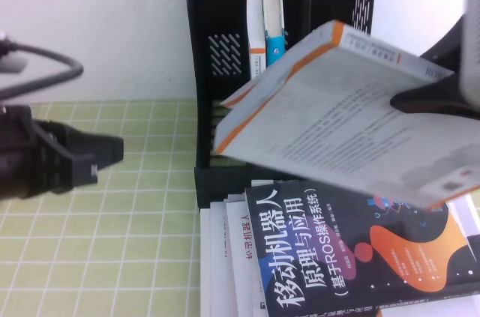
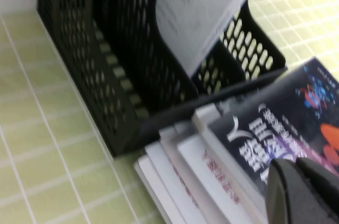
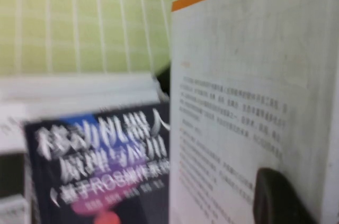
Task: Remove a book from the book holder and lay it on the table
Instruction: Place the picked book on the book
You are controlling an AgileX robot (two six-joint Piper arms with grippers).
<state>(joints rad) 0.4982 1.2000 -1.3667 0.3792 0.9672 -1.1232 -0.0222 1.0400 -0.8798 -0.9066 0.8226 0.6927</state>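
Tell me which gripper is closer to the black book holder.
Right. The right gripper holds the white book in the air just in front of the book holder; the left gripper hovers over the table, off to the holder's left.

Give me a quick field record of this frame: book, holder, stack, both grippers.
book: white book with orange edges, out of the rack, held tilted in the air above the stack
book holder: black rack upright at the back of the table; white-spined book and blue-spined book inside
stack: black-covered book on top of white books, lying in front of the rack
right gripper: clamped on the book's right edge
left gripper: at the left, above the cloth, holding nothing
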